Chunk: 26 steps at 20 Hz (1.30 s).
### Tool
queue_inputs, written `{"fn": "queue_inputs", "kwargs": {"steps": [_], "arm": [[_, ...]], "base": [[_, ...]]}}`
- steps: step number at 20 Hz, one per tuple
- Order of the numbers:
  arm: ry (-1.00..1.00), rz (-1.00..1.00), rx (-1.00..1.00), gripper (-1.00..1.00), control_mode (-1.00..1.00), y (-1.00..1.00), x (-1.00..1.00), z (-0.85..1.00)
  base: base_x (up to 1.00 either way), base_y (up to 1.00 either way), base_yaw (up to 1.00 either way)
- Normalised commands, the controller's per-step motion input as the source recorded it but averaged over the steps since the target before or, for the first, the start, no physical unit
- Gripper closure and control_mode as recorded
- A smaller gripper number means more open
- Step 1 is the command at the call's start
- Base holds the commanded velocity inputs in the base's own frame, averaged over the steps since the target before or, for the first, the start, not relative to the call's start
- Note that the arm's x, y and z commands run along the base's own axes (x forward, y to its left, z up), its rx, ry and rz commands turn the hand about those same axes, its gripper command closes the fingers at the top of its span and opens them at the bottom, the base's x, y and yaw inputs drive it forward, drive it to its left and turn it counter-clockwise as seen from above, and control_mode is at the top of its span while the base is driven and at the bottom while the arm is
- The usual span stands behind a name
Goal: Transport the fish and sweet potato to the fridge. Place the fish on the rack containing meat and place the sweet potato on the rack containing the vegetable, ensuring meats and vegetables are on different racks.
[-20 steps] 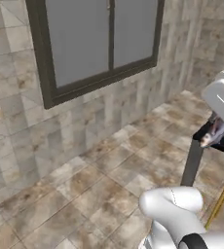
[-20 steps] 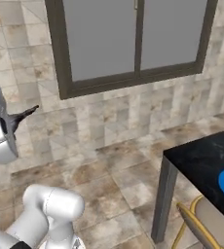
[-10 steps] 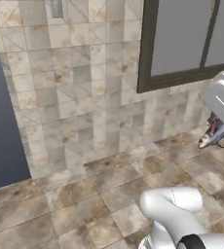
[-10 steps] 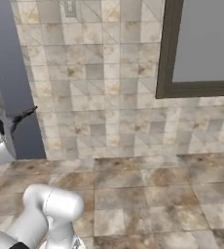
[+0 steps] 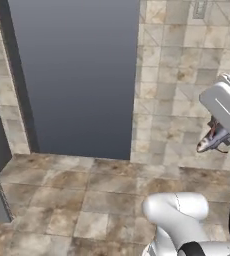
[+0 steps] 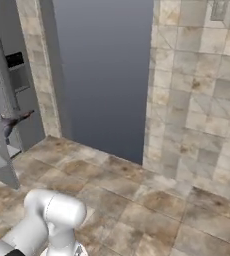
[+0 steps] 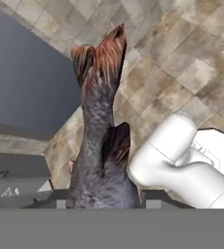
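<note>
While the base faces a tiled wall with a dark grey panel, you have one item in hand: the fish [image 7: 100, 146], clamped in the gripper [image 7: 102, 202], whose jaws stand narrow against its body on either side. Position: in the hand view the fish rises from between the finger tips, tail fin uppermost and reddish-brown, the floor [image 7: 192, 63] well below it. In the left base view the fish [image 5: 211, 141] hangs under the white hand, silver belly showing, held off the floor. In the right base view only its thin dark tail [image 6: 18, 119] shows, just beside the fridge [image 6: 9, 85], which stands at the left edge with a dark dispenser panel. Handling, by judgement: light, slim, probably smooth-skinned and inclined to slip or pivot if the hold is loose; the tail is the thin end and gives poor purchase. Hold point: the thick mid-body, where the jaws now sit, looks the soundest; you would do well not to regrip toward the tail. Stage, by judgement: carrying toward the fridge, rack placement not yet done. Whether the fridge door is open cannot be told, and the racks are hidden from these views.
</note>
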Motion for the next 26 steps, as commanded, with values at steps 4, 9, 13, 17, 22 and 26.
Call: {"fn": "queue_inputs", "kwargs": {"steps": [4,9,13,17,22,26], "arm": [[0.0,0.0,0.0,1.0,1.0,0.0,0.0,0.0],[0.0,0.0,0.0,1.0,1.0,0.0,0.0,0.0],[0.0,0.0,0.0,1.0,1.0,0.0,0.0,0.0],[0.0,0.0,0.0,1.0,1.0,0.0,0.0,0.0],[0.0,0.0,0.0,1.0,1.0,0.0,0.0,0.0],[0.0,0.0,0.0,1.0,1.0,0.0,0.0,0.0]], "base": [[0.43,-0.01,0.97],[0.19,-0.58,0.77],[-0.02,-0.96,0.64],[0.86,-1.0,0.55],[1.0,-0.97,0.55],[1.0,-0.99,0.52]]}}
